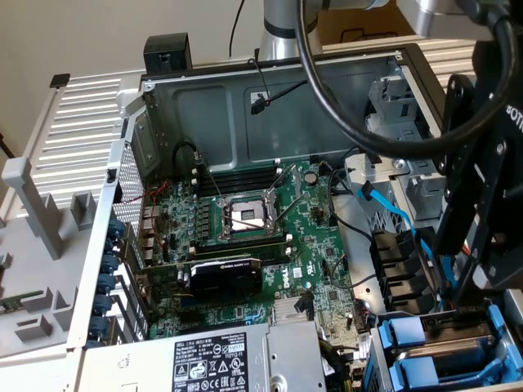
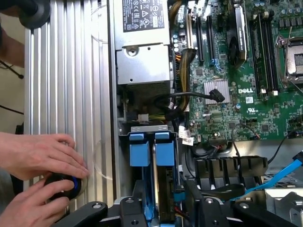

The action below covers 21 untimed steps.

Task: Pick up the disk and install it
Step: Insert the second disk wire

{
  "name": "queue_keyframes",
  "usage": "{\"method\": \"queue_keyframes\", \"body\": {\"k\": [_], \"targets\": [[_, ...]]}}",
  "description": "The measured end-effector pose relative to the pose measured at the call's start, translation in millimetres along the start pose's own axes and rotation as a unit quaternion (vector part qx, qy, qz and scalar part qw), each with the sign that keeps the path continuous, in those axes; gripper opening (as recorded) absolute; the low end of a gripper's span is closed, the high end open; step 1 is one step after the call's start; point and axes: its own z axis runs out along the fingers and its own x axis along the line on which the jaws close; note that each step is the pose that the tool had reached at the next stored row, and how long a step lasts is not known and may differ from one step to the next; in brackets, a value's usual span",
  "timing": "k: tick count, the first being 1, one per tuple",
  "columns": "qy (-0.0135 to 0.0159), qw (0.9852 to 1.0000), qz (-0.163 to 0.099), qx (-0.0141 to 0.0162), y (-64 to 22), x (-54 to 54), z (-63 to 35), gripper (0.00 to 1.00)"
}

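The disk sits in its bright blue carrier, edge-on in the drive bay at the case's front corner, beside a second blue carrier tab. In the exterior view the blue carriers lie at the lower right, with grey metal between them. My gripper hangs directly over the bay. Its black fingers stand apart on either side of the carrier, open, with a gap on one side. In the exterior view the gripper reaches down just above the blue frames.
A person's hands rest on a black and blue knob on the ribbed table beside the case. The silver power supply adjoins the bay. The motherboard, graphics card and a blue cable lie inside the case.
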Motion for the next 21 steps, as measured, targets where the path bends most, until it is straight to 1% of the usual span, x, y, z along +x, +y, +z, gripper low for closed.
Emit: {"method": "queue_keyframes", "body": {"k": [1,2,6,7,11,13,15,16,18,21], "targets": [[-0.0034,1.0,-0.001,-0.0002,-0.7,0.3,0.5,0.47],[-0.006,1.0,-0.001,-0.0004,-1.7,0.8,1.2,0.47],[-0.0108,0.9999,-0.002,-0.0018,-6.4,2.8,4.8,0.47],[-0.0124,0.9999,-0.002,-0.0024,-7.3,3.5,5.7,0.47],[-0.0237,0.9997,-0.003,-0.0039,-9.0,6.5,9.6,0.47],[-0.027,0.9996,-0.004,-0.0055,-9.5,7.0,11.7,0.47],[-0.0287,0.9995,-0.004,-0.0083,-10.0,7.6,13.6,0.47],[-0.0293,0.9995,-0.004,-0.0091,-10.1,7.7,14.8,0.47],[-0.0302,0.9995,-0.004,-0.0105,-10.7,7.7,16.5,0.47],[-0.0337,0.9994,-0.005,-0.0114,-11.5,8.1,17.7,0.47]]}}
